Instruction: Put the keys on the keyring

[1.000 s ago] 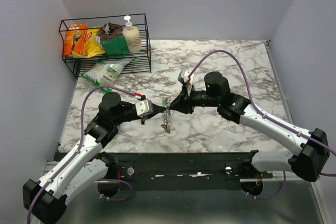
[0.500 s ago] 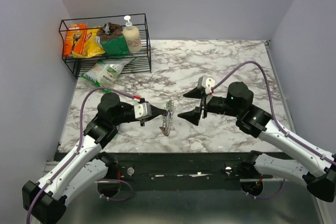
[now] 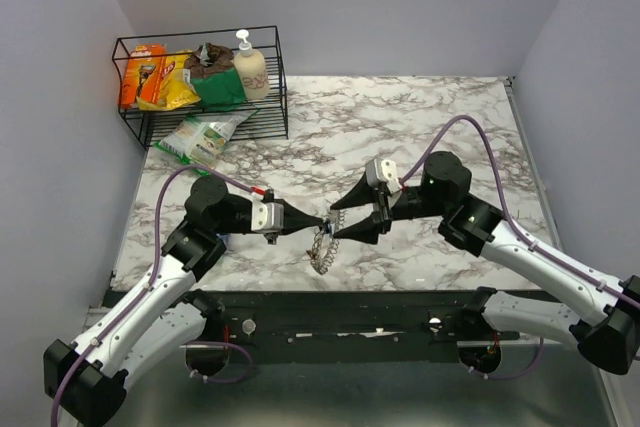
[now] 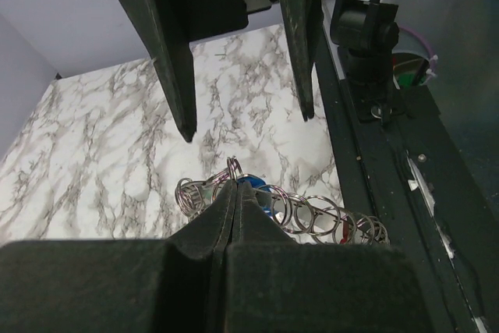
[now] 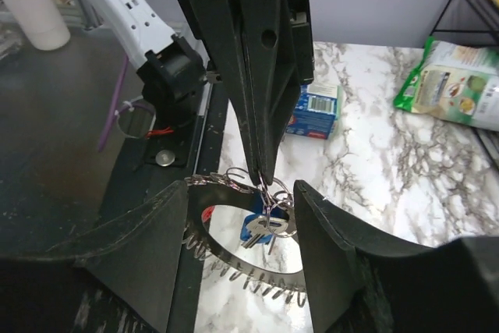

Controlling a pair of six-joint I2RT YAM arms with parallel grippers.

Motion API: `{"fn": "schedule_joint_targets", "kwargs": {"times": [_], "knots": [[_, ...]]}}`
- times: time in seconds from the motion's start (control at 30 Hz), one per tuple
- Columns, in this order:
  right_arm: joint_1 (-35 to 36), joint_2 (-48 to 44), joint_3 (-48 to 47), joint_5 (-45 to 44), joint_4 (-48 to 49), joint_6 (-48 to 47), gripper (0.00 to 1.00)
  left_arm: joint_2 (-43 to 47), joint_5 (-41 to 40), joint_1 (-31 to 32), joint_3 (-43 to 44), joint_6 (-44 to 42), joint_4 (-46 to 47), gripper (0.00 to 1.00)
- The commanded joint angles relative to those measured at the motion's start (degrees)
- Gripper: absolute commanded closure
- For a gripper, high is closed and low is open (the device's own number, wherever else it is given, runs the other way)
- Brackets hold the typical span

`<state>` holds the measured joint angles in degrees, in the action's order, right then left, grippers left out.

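The keyring (image 3: 320, 249) is a wide silvery band rimmed with many small wire loops, and it hangs well above the marble. My left gripper (image 3: 322, 220) is shut on a small loop at its top edge. In the left wrist view the shut fingertips (image 4: 231, 194) pinch that loop, with the keyring (image 4: 316, 216) trailing right. A blue-headed key (image 5: 263, 229) dangles from the loops inside the keyring (image 5: 234, 269); a red head (image 4: 341, 228) shows further along. My right gripper (image 3: 341, 218) is open, its fingers either side of the left fingertip. The left fingertip is between the right gripper's fingers (image 5: 160, 251), with the hanging loops and the blue-headed key.
A black wire basket (image 3: 200, 87) with a soap bottle and packets stands at the back left, a green bag (image 3: 205, 135) in front of it. A small blue box (image 5: 316, 107) lies on the marble near the left arm. The black base rail (image 3: 350, 309) runs along the near edge.
My right gripper let go at the ring, pulled back to the right and opened wide, then came back in around the left fingertip. The left gripper and ring moved slightly nearer.
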<state>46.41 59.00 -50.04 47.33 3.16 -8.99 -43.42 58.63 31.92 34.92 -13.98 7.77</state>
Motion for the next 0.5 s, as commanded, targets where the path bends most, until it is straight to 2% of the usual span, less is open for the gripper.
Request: {"fn": "schedule_joint_targets", "kwargs": {"times": [0.0,0.1,0.27,0.47], "knots": [[0.17,1.81,-1.73,4.88,2.82,1.26,0.40,0.35,2.28,0.42,2.17,1.14,5.06,1.00],[0.08,3.22,-2.08,4.27,2.91,1.96,0.46,0.18,2.28,0.42,2.17,1.32,5.33,1.00],[0.08,4.10,-1.55,2.77,3.96,2.75,0.51,0.09,2.10,0.51,1.91,1.41,5.50,1.00],[0.08,5.07,-1.38,1.45,3.96,2.93,0.68,0.35,2.28,0.42,2.00,1.41,5.76,1.00]]}}
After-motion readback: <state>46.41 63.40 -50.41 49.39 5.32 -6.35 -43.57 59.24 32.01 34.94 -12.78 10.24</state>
